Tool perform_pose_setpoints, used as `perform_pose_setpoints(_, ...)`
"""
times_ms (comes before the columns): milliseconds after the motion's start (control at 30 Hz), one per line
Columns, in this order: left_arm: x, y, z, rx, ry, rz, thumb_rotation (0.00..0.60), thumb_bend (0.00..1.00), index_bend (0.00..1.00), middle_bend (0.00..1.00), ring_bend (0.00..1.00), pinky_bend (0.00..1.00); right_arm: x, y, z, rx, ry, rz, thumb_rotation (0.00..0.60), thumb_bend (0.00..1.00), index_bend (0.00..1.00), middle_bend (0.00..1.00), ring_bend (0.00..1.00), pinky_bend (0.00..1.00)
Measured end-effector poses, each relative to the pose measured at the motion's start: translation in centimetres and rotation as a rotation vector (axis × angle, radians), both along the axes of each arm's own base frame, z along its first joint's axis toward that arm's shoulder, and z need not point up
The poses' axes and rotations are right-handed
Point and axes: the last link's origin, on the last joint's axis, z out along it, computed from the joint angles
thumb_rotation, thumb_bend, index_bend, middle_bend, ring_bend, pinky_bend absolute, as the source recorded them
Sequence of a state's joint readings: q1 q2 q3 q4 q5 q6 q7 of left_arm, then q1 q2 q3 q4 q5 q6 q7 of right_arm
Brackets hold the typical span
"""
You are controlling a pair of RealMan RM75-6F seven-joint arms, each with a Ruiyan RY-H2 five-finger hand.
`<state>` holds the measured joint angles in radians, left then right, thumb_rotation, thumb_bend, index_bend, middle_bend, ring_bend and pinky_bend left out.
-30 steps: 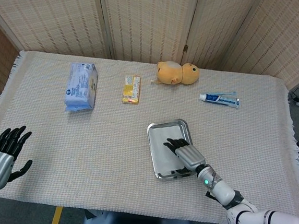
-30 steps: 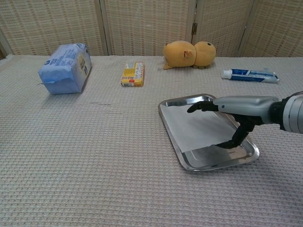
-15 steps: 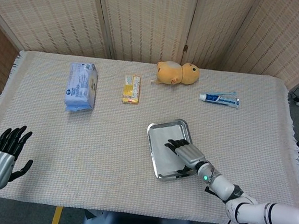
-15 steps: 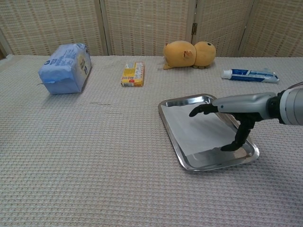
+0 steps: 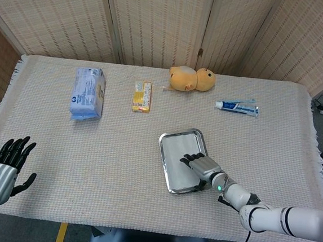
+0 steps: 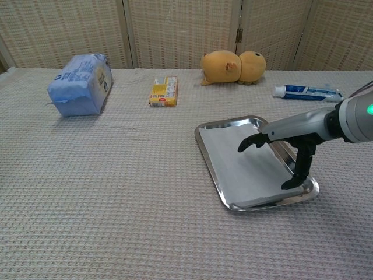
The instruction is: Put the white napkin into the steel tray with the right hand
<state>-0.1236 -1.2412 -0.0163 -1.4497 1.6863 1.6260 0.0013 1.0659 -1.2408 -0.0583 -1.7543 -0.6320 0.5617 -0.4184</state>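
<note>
Fingers [image 6: 252, 142] of the right hand [image 6: 285, 140] are spread apart over the steel tray [image 6: 205, 126] and hold nothing. Its thumb points down to the tray's near right corner. I cannot tell if the tip touches the tray. The white napkin [image 6: 242, 166] lies flat inside the tray and covers most of the bottom. In the head view the hand hides part of the napkin, and the napkin is hard to tell from the shiny metal.

At the near left corner, the left hand [image 5: 3, 168] has its fingers wide apart and holds nothing. Only the head view shows it, and its arm is cut off at the edge.

Everything sits on a table with a bumpy beige cloth [image 5: 119, 151]. At the back lie a blue packet [image 5: 88, 93], a small yellow box [image 5: 142, 95], a yellow stuffed toy [image 5: 191, 79] and a toothpaste tube [image 5: 237, 107]. The words on them are too small to read. Woven folding screens [image 5: 158, 24] stand behind the table.
</note>
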Motion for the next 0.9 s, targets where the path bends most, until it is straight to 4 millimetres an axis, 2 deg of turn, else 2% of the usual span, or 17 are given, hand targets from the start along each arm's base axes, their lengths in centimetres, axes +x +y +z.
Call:
perform_pose_setpoints(100,0.0,0.0,0.1,0.004,-0.004,-0.001,0.600,0.40,0.05,0.00,0.00,0.01,0.3,0.3,0.3,-0.016,-0.016,0.009,0.600,0.33,0.00,0.00,0.00,0.00)
perform_pose_setpoints(267,0.0,0.0,0.2,0.006,-0.006,-0.005,0.600,0.40,0.05,0.00,0.00,0.01,0.1,0.8,1.9,-0.069,-0.052,0.024,0.600,0.33,0.00,0.00,0.00,0.00)
perform_pose_setpoints(500,0.0,-0.1,-0.1,-0.001,0.002,-0.005,0.600,0.40,0.05,0.00,0.00,0.01,-1.4,2.1,4.4,-0.223,-0.127,0.068,0.600,0.33,0.00,0.00,0.00,0.00)
perform_pose_setpoints(700,0.0,0.1,-0.1,0.003,0.001,-0.003,0.600,0.40,0.05,0.00,0.00,0.01,-5.0,4.8,8.0,-0.497,-0.158,0.121,0.600,0.33,0.00,0.00,0.00,0.00)
perform_pose_setpoints(900,0.2,0.0,-0.1,0.009,-0.006,-0.030,0.600,0.40,0.05,0.00,0.00,0.01,-10.6,11.0,11.7,-0.756,-0.085,0.117,0.600,0.33,0.00,0.00,0.00,0.00)
